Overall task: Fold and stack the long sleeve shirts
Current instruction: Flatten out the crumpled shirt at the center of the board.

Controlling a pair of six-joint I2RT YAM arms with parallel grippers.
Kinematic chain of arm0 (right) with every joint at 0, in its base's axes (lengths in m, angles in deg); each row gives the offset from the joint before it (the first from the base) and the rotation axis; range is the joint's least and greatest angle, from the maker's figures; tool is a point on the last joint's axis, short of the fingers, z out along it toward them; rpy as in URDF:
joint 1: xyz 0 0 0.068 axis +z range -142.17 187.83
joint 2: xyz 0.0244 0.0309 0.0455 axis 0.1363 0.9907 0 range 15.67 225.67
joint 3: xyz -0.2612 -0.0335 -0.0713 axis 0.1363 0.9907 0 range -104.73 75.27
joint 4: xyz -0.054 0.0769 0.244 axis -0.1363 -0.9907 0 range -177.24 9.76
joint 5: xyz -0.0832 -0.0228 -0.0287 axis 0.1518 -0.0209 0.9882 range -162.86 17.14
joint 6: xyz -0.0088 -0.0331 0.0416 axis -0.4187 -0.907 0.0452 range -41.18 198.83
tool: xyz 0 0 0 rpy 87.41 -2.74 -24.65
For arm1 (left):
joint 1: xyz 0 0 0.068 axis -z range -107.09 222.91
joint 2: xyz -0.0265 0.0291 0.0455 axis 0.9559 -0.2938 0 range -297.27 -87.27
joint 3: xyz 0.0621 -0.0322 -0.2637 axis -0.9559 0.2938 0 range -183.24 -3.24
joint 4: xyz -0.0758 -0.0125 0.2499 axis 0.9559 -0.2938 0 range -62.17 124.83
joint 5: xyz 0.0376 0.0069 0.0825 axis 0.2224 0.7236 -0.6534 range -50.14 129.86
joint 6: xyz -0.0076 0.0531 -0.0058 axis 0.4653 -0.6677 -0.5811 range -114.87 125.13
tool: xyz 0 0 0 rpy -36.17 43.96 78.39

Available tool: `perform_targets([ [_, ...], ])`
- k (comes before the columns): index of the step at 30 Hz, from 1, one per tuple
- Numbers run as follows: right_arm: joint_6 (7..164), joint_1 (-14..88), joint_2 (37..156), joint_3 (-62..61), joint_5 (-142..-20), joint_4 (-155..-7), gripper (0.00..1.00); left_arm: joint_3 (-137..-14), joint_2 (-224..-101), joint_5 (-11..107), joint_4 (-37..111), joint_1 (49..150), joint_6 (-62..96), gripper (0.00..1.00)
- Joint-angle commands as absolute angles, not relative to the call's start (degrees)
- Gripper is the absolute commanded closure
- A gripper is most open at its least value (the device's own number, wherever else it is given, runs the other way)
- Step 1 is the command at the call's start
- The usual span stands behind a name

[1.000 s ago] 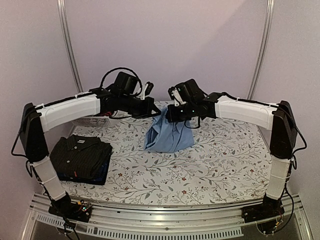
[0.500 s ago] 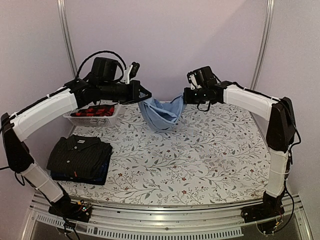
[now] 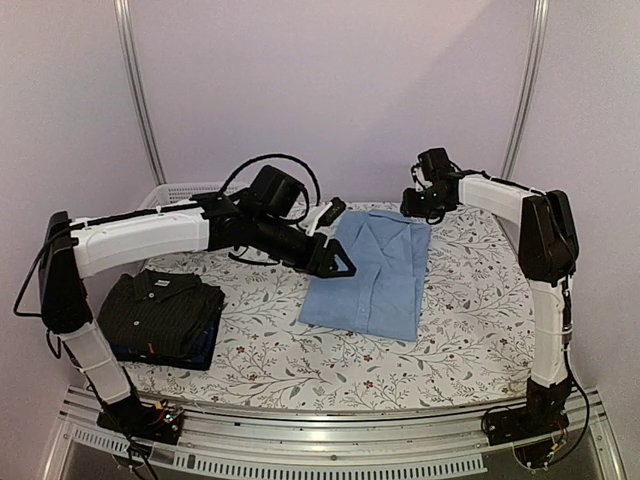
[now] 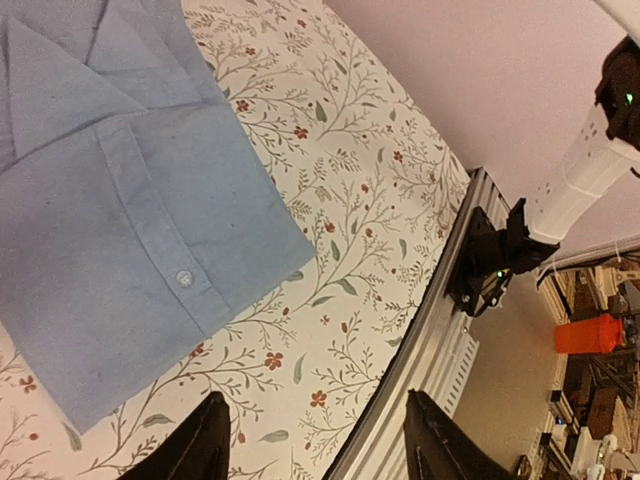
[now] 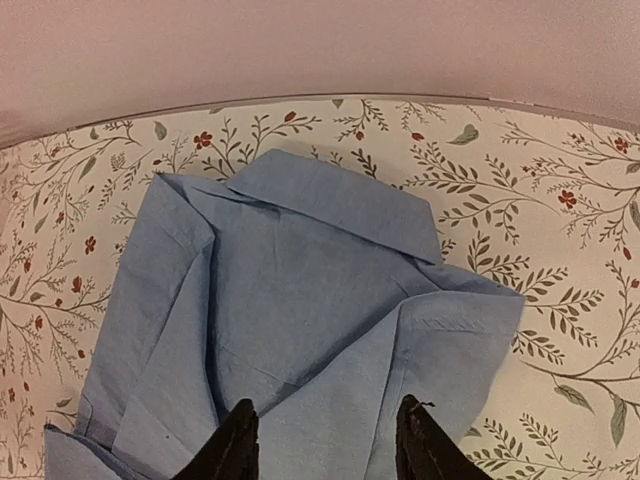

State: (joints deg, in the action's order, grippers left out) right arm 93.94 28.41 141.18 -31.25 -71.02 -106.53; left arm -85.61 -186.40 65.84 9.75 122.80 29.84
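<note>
"So, where is the light blue shirt [image 3: 370, 275]?"

"Flat on the flowered table [image 3: 470, 320], right of the middle, collar toward the far edge (sleeves folded in)."

"And the 2 grippers?"

"Both spread wide, holding nothing. The left gripper [image 3: 340, 266] is above the shirt's left edge; the right gripper [image 3: 418, 205] hovers over the collar end."

"The other 2 shirts?"

"Stacked at the near left: the black pinstriped shirt [image 3: 160, 308] on the navy shirt [image 3: 205, 345]."

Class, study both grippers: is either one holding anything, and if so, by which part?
Nothing is held. The left gripper and right gripper are both open, and the light blue shirt lies spread on the table.
</note>
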Motion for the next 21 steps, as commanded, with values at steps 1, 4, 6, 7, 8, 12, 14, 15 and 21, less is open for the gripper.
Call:
perform_targets([
  [1,92.7,28.8,138.3,-29.1,-71.4,-108.3,0.39,-89.0,-189.3,59.6,9.8,116.3,33.8,0.41],
  [4,93.2,29.7,133.9,-23.3,-69.3,-107.6,0.29,-90.5,-194.6,58.9,10.2,114.0,32.9,0.39],
  [6,93.6,30.7,130.8,-19.0,-71.2,-106.6,0.29,-93.6,-199.4,57.3,8.9,113.2,32.1,0.38],
  [7,93.8,31.4,129.6,-17.0,-72.1,-106.2,0.28,-95.7,-202.0,56.8,8.1,112.8,31.9,0.38],
  [8,94.1,32.2,128.3,-15.1,-72.3,-106.0,0.28,-98.3,-204.3,56.4,7.7,112.3,31.7,0.38],
  [12,96.6,34.9,123.4,-6.4,-75.5,-104.7,0.28,-105.0,-211.8,52.9,6.4,110.5,31.8,0.40],
  [14,98.5,35.9,120.4,-1.1,-76.0,-103.6,0.28,-107.5,-214.8,51.8,5.5,109.6,32.0,0.41],
  [15,99.4,36.4,119.2,0.8,-75.6,-103.4,0.28,-108.4,-215.8,51.2,5.2,109.3,32.1,0.40],
  [21,102.9,37.2,113.6,10.0,-75.1,-101.9,0.28,-110.2,-220.2,53.7,5.3,107.6,31.9,0.39],
])
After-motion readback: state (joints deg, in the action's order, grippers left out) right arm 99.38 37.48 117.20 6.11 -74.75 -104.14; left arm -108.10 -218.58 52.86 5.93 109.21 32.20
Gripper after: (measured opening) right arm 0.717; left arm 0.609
